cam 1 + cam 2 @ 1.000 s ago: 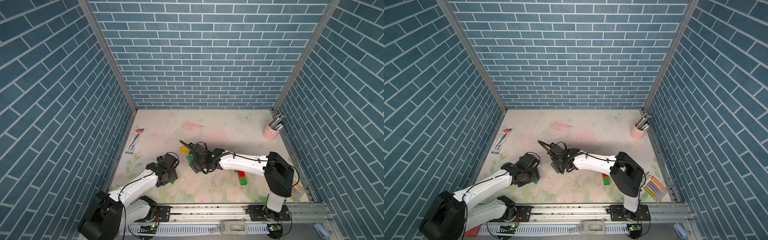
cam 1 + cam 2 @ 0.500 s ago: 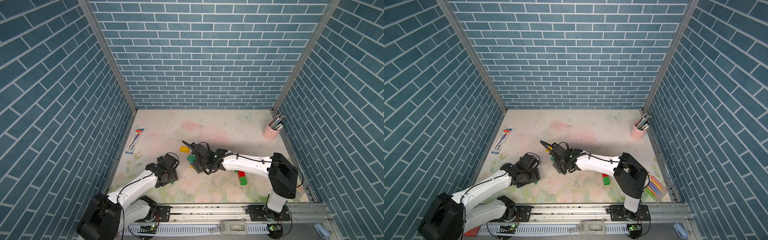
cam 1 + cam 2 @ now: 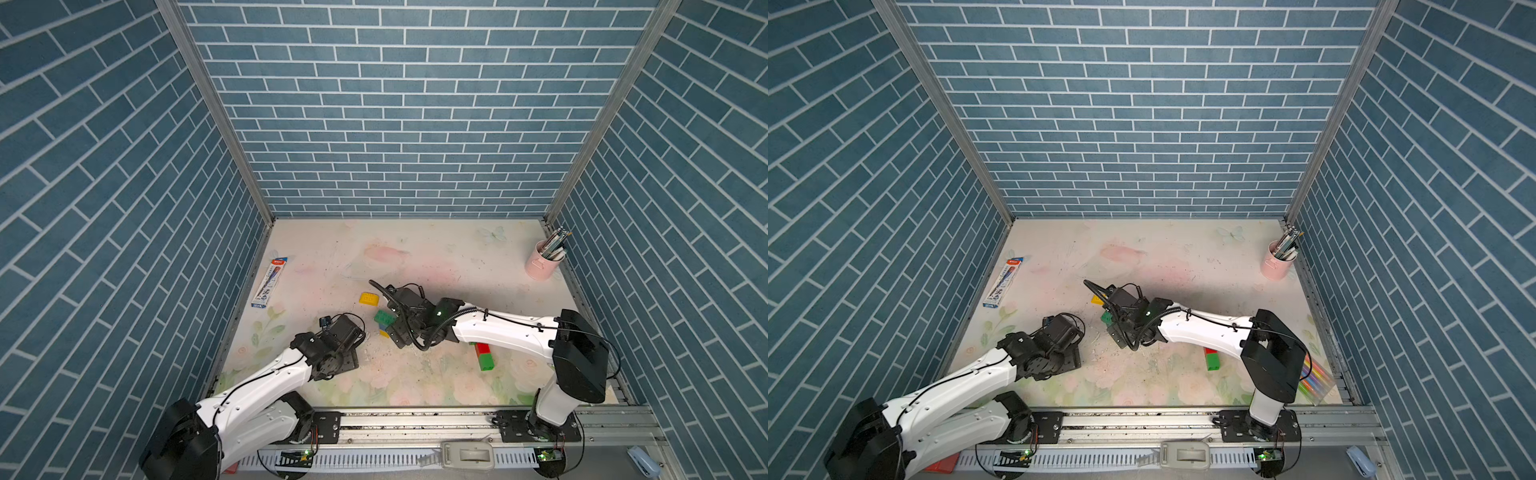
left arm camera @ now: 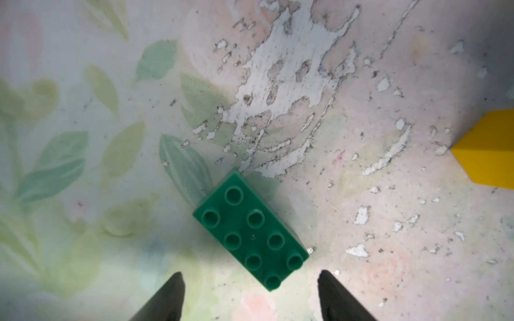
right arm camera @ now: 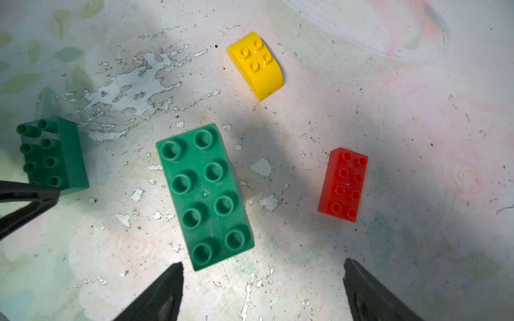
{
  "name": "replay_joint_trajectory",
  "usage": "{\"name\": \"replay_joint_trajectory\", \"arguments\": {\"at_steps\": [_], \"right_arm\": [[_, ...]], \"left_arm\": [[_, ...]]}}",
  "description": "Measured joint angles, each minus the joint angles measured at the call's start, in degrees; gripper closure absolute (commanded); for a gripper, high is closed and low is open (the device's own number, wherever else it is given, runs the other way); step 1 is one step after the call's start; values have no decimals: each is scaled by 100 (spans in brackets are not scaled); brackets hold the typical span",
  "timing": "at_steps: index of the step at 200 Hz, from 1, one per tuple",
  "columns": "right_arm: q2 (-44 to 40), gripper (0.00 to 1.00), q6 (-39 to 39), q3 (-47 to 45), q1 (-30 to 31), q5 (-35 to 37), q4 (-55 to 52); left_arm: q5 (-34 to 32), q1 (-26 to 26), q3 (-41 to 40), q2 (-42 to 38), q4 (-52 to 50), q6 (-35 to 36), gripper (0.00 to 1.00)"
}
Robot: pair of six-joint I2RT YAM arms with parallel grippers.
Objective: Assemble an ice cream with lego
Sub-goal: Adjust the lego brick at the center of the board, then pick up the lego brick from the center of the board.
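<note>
Left tool (image 4: 250, 276): hanging open over the bench (image 4: 361, 83), its tips straddling one end of a green brick (image 4: 250, 236) without touching it.
Right tool (image 5: 262, 264): gaping wide, gripping nothing, pointing at a raised green brick (image 5: 205, 194) just ahead.
Stack: the raised green brick is seemingly sitting on something; bits of yellow and blue (image 3: 383, 332) are showing beneath it in a top view.
Progress: barely starting, I judge; most bricks are lying loose and nothing is resembling an ice cream yet, so nearly all the stacking is remaining.
Green: three are showing, those two and a third green brick (image 3: 486, 363) touching a red brick (image 3: 482, 348) beside the right arm (image 3: 507, 332).
Red: two, I judge, counting a loose red brick (image 5: 343, 184).
Yellow: one rounded yellow brick (image 5: 256, 65) is lying apart; a yellow corner (image 4: 489, 150) is also showing, unidentified.
Others: one pink cup (image 3: 544, 266), one pen pack (image 3: 269, 283) and one marker pack (image 3: 1314, 374) are sitting at the bench's sides.
</note>
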Motion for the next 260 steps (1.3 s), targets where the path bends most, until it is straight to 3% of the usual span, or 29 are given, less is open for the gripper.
{"name": "replay_joint_trajectory", "arguments": {"at_steps": [28, 79, 184, 228, 260], "right_arm": [[-85, 9, 9, -22, 0, -17, -2], [-313, 9, 20, -155, 0, -15, 0], [-763, 9, 103, -282, 2, 151, -24], [-831, 9, 138, -332, 0, 177, -79], [-892, 9, 166, -345, 0, 155, -94]], "left_arm": [[-81, -70, 63, 0, -365, -291, 48], [-76, -225, -140, 153, -520, -590, 47], [-417, -361, -264, 837, 619, -739, 41], [-470, -367, 22, 898, 612, -664, 30], [-564, -348, 254, 308, 223, -492, 17]]}}
